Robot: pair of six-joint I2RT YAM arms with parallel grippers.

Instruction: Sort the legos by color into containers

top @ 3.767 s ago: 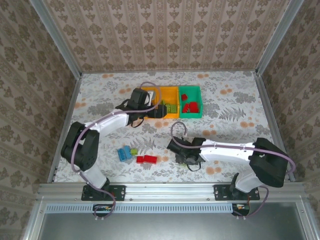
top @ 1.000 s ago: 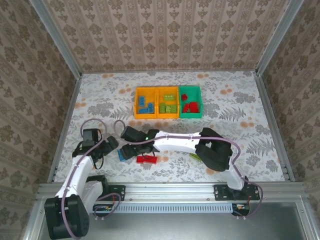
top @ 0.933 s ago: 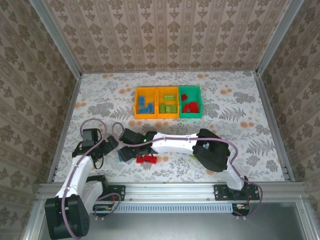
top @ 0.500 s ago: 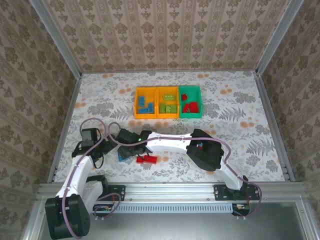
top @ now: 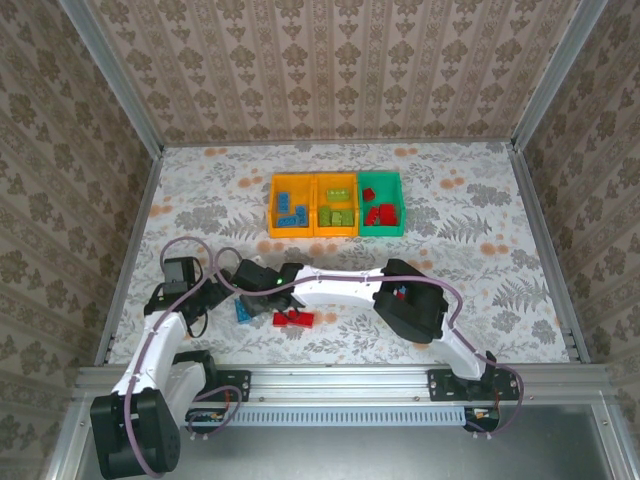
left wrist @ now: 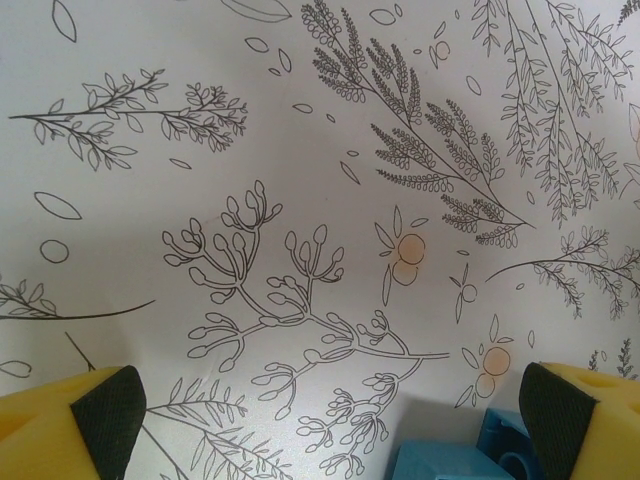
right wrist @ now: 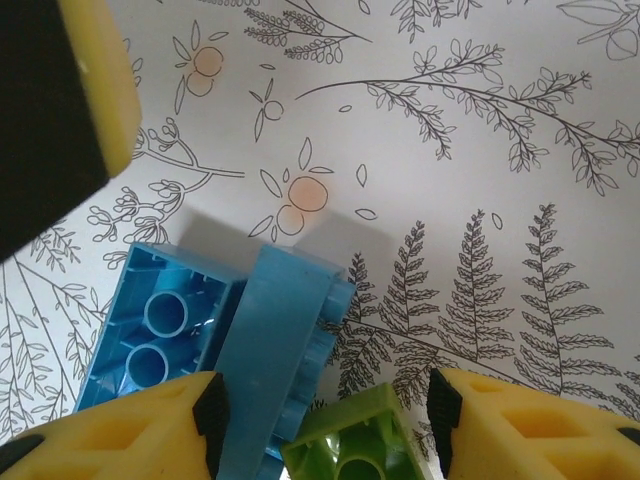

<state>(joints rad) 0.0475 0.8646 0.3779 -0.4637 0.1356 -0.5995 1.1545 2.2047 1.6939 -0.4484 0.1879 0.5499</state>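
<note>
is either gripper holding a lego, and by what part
Nothing is held. The right gripper straddles a tilted blue plastic brick and a lime green brick, unclamped; the left gripper is open.

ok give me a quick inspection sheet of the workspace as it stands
surface: floral table cover, flat, no spills seen
job's things: left orange bin holds blue bricks, middle orange bin green ones, green bin red ones; loose on the cover: blue bricks, a lime green brick, red bricks
clutter: nothing seen
grippers: left gripper jaws wide open, holding nothing; right gripper jaws open astride a blue brick and the lime green brick
cables: lilac cables loop along both arms
surroundings: wallpapered walls, metal frame rail
</note>
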